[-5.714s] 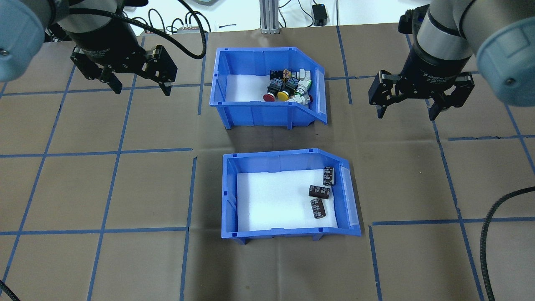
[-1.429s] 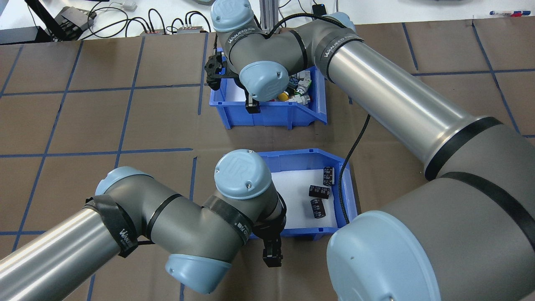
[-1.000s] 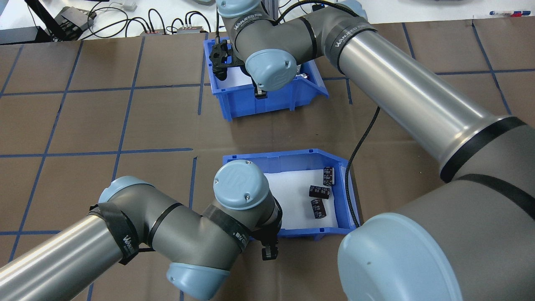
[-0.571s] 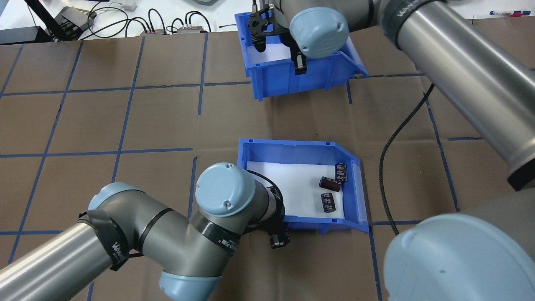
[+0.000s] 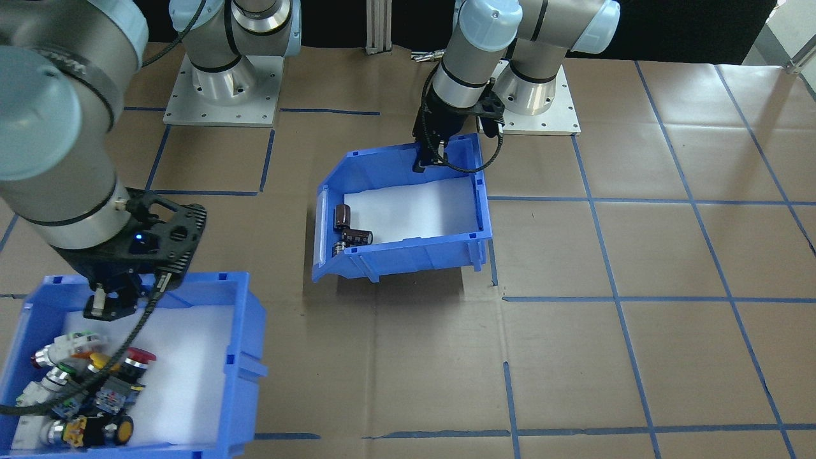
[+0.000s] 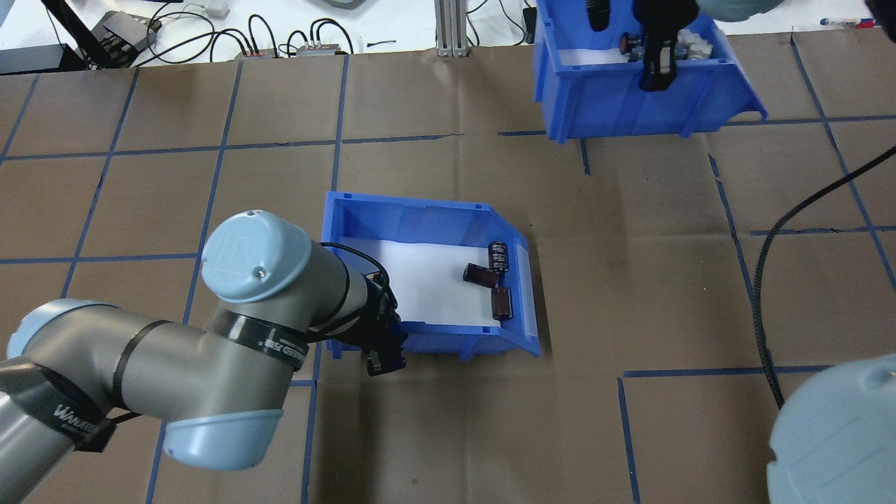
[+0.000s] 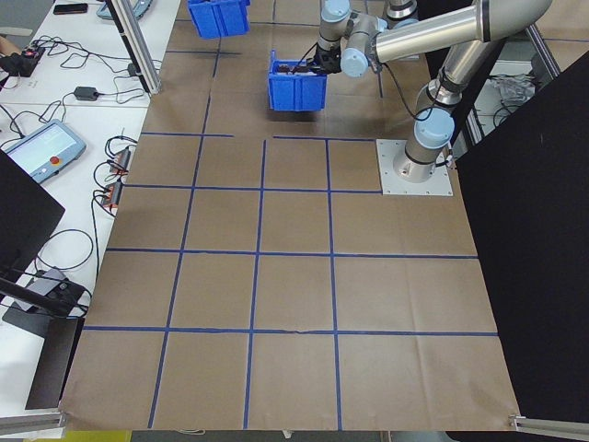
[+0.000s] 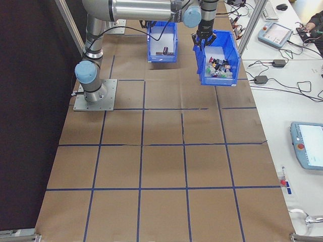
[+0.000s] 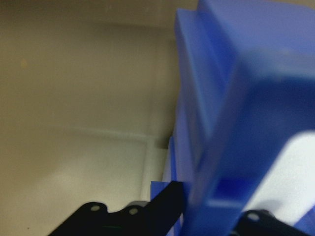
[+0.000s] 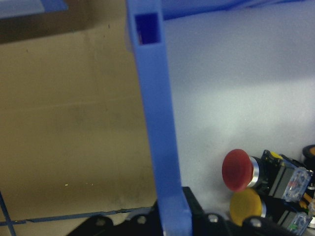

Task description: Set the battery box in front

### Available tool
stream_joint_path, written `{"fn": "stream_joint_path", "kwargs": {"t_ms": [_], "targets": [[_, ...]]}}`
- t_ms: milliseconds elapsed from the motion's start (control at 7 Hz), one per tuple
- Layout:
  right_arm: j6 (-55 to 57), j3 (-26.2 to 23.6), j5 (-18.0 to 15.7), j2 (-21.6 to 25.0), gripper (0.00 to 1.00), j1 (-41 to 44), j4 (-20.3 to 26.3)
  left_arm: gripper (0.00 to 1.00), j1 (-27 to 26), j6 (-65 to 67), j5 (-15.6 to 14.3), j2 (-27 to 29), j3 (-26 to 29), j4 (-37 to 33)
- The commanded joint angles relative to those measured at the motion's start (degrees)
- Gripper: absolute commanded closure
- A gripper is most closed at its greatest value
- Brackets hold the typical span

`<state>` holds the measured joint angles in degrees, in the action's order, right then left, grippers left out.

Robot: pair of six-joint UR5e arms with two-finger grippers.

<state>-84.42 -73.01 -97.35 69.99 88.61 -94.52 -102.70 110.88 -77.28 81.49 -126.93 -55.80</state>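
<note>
Here we see our left gripper [image 6: 383, 350] clamped on the near wall of the battery box [image 6: 413, 220], which hangs tilted above the brown table [image 6: 140, 203]; its three dark cylinders [image 6: 490, 276] lie at the box's 3 o'clock end. Farther off, at 1 o'clock, our right gripper [image 5: 108, 296] pinches the wall of the switch bin [image 5: 245, 357], lifted too, push-buttons [image 10: 238, 169] inside.
</note>
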Motion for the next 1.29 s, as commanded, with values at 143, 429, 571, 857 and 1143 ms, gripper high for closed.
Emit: {"fn": "stream_joint_path", "kwargs": {"t_ms": [143,429,571,857,1143], "targets": [[-3.82,-13.94,-0.03,9.08,1.00,-7.73,-4.58,1.00,9.96,-10.04,0.55,2.86,5.08,-2.29],[-4.53,-25.89,-0.12,15.41,1.00,-10.91,-12.49,1.00,10.06,-9.72,2.47,11.55,14.39,-2.29],[-4.27,-31.09,-0.12,18.92,1.00,-10.92,-14.44,1.00,9.97,-9.28,4.66,15.07,17.04,-1.51],[-5.14,-38.58,0.05,24.21,1.00,-10.74,-17.88,1.00,9.36,-9.10,6.08,21.84,24.15,-0.80],[-11.89,-39.40,-0.03,24.85,1.00,-10.83,-17.89,1.00,7.09,-7.36,8.73,28.70,30.23,0.16]]}}
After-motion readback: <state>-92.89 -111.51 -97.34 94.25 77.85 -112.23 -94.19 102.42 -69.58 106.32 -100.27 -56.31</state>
